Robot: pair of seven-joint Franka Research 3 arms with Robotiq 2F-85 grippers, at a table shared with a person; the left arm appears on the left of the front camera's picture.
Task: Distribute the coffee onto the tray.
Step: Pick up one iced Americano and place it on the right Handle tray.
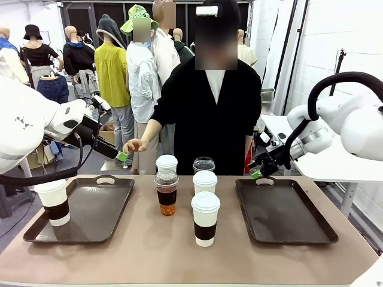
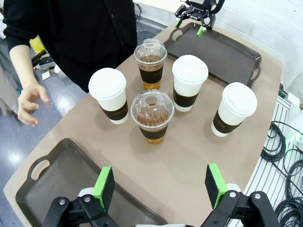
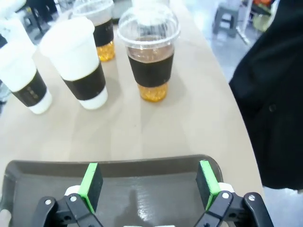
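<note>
We are holding our left arm raised over the far inner corner of the left tray (image 1: 96, 209), wrist angling down toward the middle of the table (image 1: 137, 251). The left gripper (image 1: 122, 156) is hanging in the air with its green pads spread wide apart and nothing between them. Our right arm is reaching in low from the side, and the right gripper (image 1: 256, 174) is hovering just above the far handle end of the right tray (image 1: 281, 212), its pads likewise standing wide apart and gripping nothing. One white paper cup (image 1: 54, 202), with a white lid and dark brown sleeve, is standing upright in the near outer corner of the left tray. The other five cups are standing upright on the bare table between the two trays. We are seeing three white paper cups there, one at the near side (image 1: 205, 218), one behind it (image 1: 204, 181) and one at the far left of the group (image 1: 166, 162). We are also seeing two clear dome-lidded cups of brown liquid, one (image 1: 166, 192) just in front of that far white cup and the other (image 1: 203, 164) at the far right. The person's hand (image 1: 134, 145) is hanging loosely half open beyond the table's far edge, close to the left gripper and touching nothing.
</note>
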